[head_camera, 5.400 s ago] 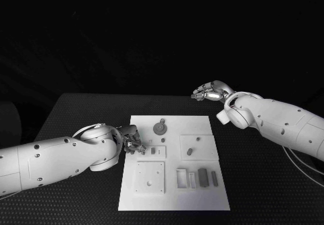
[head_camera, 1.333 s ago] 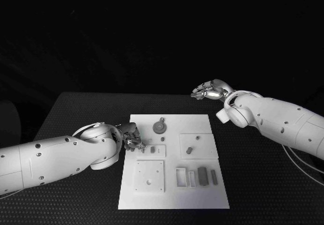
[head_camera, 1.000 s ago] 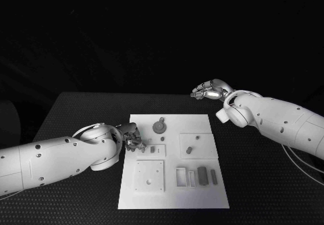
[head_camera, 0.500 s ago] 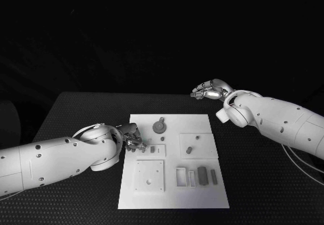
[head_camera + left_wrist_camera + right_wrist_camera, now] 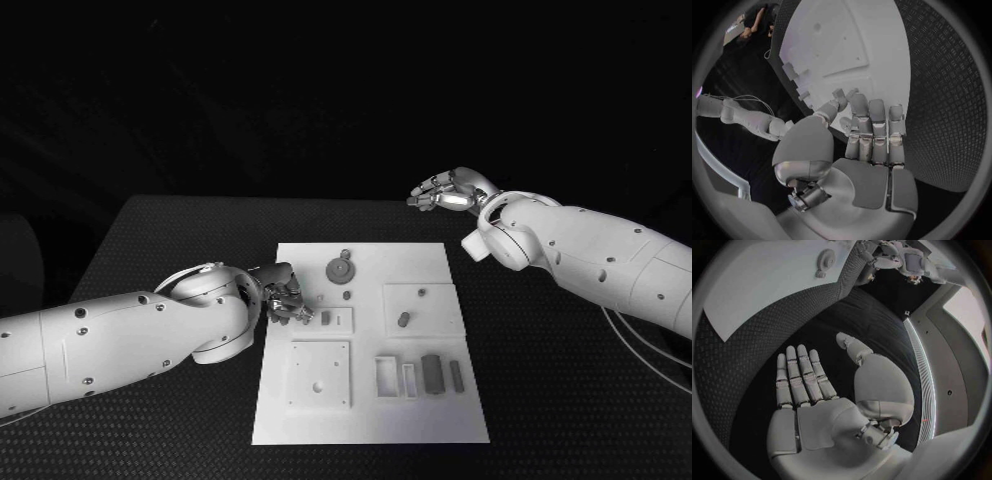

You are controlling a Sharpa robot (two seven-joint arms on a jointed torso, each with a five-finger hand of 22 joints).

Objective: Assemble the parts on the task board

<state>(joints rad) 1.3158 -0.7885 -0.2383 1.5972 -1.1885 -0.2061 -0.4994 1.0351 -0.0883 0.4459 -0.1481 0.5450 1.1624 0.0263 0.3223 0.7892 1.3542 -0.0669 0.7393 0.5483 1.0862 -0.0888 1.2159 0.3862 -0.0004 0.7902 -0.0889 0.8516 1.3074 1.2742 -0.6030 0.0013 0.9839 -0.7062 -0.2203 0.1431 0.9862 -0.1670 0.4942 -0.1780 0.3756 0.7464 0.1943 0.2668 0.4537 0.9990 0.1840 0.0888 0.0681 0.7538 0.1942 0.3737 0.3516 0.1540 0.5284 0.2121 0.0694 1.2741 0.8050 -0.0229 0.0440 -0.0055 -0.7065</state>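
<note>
Head view: the white board [image 5: 371, 340] lies mid-worktop [image 5: 173, 240], grey parts on it, among them a round part [image 5: 340, 270] near its far edge. The left robot hand [image 5: 284, 298] hangs over the board's left edge; whether it grips anything cannot be told. The right robot hand [image 5: 449, 193] is raised beyond the board's far right corner.

Left wrist view: fingers [image 5: 873, 132] lie together over the board's edge [image 5: 879, 55].

Right wrist view: the right robot hand [image 5: 826, 410] is spread, released, above the worktop [image 5: 736, 365].
</note>
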